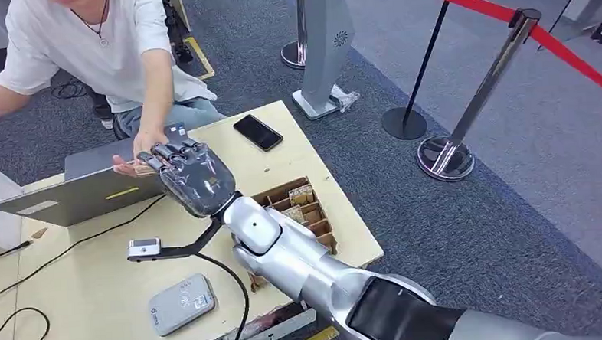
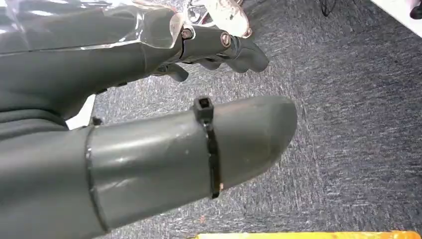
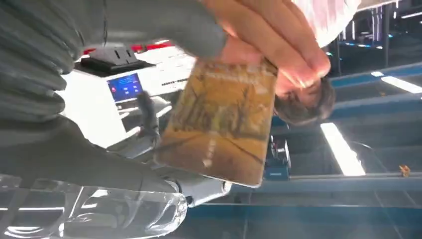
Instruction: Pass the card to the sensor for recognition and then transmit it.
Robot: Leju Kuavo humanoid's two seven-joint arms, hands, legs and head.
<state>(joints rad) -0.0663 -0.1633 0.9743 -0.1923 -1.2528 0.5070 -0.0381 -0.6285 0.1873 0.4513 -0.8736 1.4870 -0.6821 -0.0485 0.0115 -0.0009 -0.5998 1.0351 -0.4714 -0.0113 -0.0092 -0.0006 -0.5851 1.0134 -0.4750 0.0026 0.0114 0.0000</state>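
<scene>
Reaches with the right hand [image 1: 195, 178] across the table [image 1: 89, 302] toward 11 o'clock, palm turned away from the head camera, fingertips meeting a person's hand [image 1: 147, 142] at the far edge by the laptop [image 1: 76, 191]. Holds the card [image 3: 224, 124] there. In the right wrist view, a yellow-brown card pressed between the grey thumb on one edge and the palm side on the other, with the person's fingers [image 3: 268, 40] on the same card beside the thumb. So, a card in both grips at once, up off the table.

Lets the left hand [image 2: 74, 64] hang over grey carpet [image 2: 348, 124], thumb and dark fingers apart, nothing between them.

On the table, from the right hand:
- at 6 o'clock, near the close edge, the grey sensor [image 1: 181, 303], flat, well apart from the card
- at 7 o'clock, just below the wrist, a small camera [image 1: 144, 248] on a black bracket
- at 2 o'clock, a black phone [image 1: 258, 132], lying flat
- at 4 o'clock, a cardboard box [image 1: 300, 208] with dividers, partly behind the silver forearm

Beyond the table at 2 o'clock, chrome posts [image 1: 500, 69] with a red belt.
</scene>
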